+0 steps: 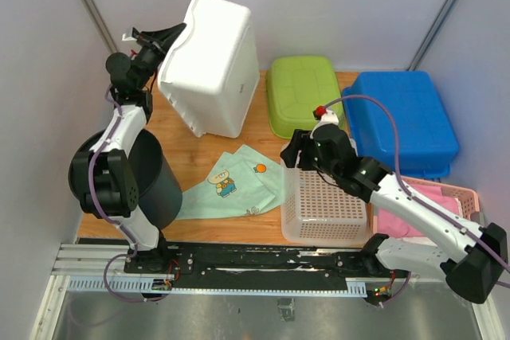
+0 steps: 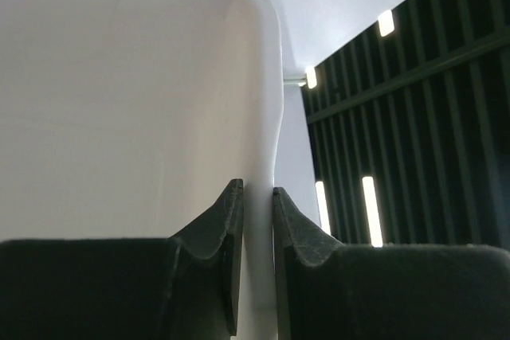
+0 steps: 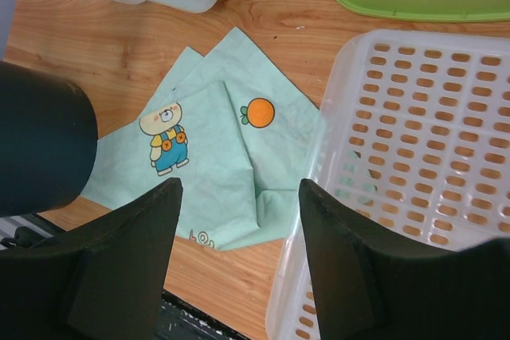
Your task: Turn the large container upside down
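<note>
The large white container (image 1: 211, 61) stands tipped up on one side at the back left of the table, its base facing right and down. My left gripper (image 1: 163, 37) is shut on its rim at the upper left; in the left wrist view both fingers (image 2: 227, 228) pinch the white rim (image 2: 259, 220). My right gripper (image 1: 291, 151) is open and empty above the left edge of the white perforated basket (image 1: 323, 205), which also shows in the right wrist view (image 3: 414, 165).
A dark grey bin (image 1: 147, 177) stands at the front left. A mint cloth with a bear print (image 1: 231, 181) lies mid-table. An upturned green tub (image 1: 303, 93), a blue tub (image 1: 402, 121) and a pink basket (image 1: 442, 205) sit to the right.
</note>
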{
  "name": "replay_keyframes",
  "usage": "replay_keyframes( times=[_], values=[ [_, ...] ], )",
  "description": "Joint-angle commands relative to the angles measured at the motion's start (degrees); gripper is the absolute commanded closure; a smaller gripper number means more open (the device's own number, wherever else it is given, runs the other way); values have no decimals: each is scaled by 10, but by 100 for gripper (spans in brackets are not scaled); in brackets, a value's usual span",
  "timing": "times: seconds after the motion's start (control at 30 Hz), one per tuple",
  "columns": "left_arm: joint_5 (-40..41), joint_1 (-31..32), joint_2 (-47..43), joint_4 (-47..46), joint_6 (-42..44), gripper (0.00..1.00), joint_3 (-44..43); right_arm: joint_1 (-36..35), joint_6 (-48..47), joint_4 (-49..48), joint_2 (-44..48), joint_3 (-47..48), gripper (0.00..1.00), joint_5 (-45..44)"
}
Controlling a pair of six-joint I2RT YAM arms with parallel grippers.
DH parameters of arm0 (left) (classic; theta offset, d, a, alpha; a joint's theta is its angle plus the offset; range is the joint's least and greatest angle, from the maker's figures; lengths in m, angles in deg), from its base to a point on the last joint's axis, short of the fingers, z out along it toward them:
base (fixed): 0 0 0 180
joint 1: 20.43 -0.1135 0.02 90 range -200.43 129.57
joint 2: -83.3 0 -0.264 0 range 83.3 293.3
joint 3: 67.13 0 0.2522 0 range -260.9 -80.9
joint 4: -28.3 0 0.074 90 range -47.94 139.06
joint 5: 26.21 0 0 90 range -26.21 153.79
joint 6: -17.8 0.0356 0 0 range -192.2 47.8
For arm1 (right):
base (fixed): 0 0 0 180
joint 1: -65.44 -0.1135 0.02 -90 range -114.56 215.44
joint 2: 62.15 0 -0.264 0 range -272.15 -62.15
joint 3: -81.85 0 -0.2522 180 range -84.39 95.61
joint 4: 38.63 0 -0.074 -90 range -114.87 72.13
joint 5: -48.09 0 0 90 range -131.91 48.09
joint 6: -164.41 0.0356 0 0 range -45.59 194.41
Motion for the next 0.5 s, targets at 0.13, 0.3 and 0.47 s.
replay_keyframes(
  times=[0.13,0.3,0.47],
  values=[
    [-34,-116,11,-8,4,100,82,16,38,-86,-84,26,38,65],
    [-78,-167,36,64,51,100,77,19,47,-95,-99,24,38,71],
    [-88,-179,59,152,116,100,47,24,48,-94,-105,30,38,73]
  ],
)
